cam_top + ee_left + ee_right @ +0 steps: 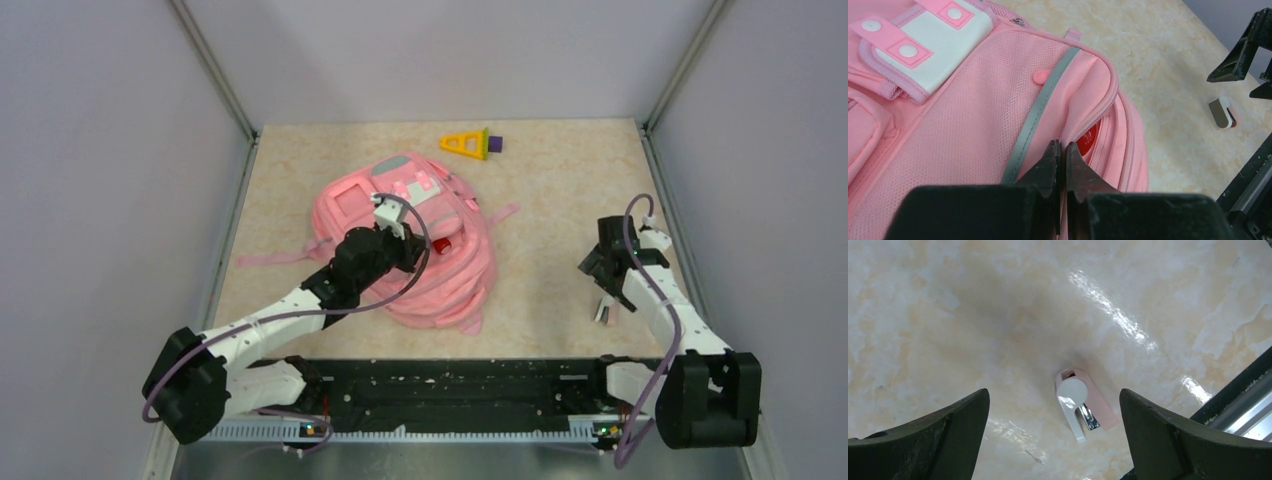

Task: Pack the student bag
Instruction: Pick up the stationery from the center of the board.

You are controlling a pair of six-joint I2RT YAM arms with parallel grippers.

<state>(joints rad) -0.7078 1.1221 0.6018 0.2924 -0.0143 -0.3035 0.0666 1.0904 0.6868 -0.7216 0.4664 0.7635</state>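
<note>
One student bag (460, 270) lies left of centre on the table (560, 200); one yellow triangle toy (467, 144); one pink-white clip (1078, 405). Left gripper (1061, 145) pressed together, apparently pinching the bag's opening; right gripper (1053, 392) spread wide over the clip.

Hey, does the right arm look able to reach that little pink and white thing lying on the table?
Probably yes: its open fingers hang above the little pink and white thing, one on each side, with only bare table around it.
</note>
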